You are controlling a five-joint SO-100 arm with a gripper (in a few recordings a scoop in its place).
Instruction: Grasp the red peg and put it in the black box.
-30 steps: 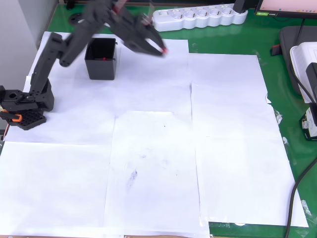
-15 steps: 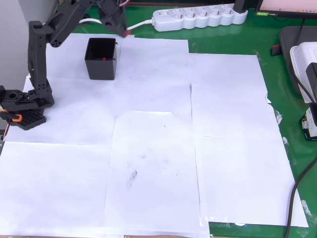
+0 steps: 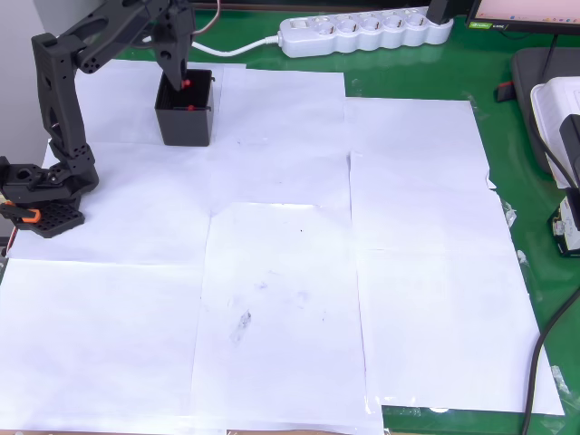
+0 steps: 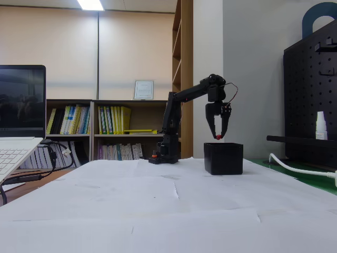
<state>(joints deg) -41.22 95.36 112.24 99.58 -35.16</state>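
Note:
The black box (image 3: 186,122) (image 4: 224,158) stands on white paper at the far left of the overhead view. My gripper (image 3: 184,82) (image 4: 218,136) points straight down over the box's opening. It is shut on the red peg (image 3: 185,84) (image 4: 218,137), which sits between the fingertips. In the fixed view the peg hangs just above the box's rim. A second small red piece (image 3: 191,107) lies inside the box.
The arm's base (image 3: 41,195) sits at the left edge. A white power strip (image 3: 362,32) and its cable lie behind the box. White paper sheets (image 3: 290,272) cover the green mat. A laptop (image 4: 18,121) stands at the left of the fixed view.
The arm has swung left from beyond the box's right side and folded upright. The gripper, still holding the red peg, now hangs over the box.

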